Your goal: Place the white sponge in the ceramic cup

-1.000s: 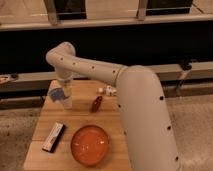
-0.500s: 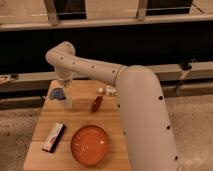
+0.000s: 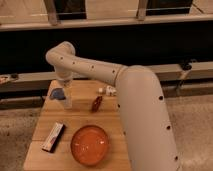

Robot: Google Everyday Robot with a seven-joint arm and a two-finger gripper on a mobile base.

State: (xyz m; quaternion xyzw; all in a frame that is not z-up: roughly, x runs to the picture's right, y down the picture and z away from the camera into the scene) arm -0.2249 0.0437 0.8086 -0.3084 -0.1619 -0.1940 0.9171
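My gripper (image 3: 66,99) hangs down from the white arm over the back left of the wooden table (image 3: 115,130). Right beside it on the left sits a small blue and whitish object (image 3: 57,93), which may be the ceramic cup; the gripper partly hides it. A small white object (image 3: 107,90), possibly the white sponge, lies near the table's back edge, to the right of the gripper and apart from it. I cannot tell whether the gripper holds anything.
An orange bowl (image 3: 90,145) stands at the front middle. A wrapped bar (image 3: 53,136) lies at the front left. A reddish-brown object (image 3: 96,103) lies at mid-table. The arm's large white body (image 3: 145,115) covers the table's right side.
The gripper has stayed in place beside the blue and whitish object. The other things have not moved.
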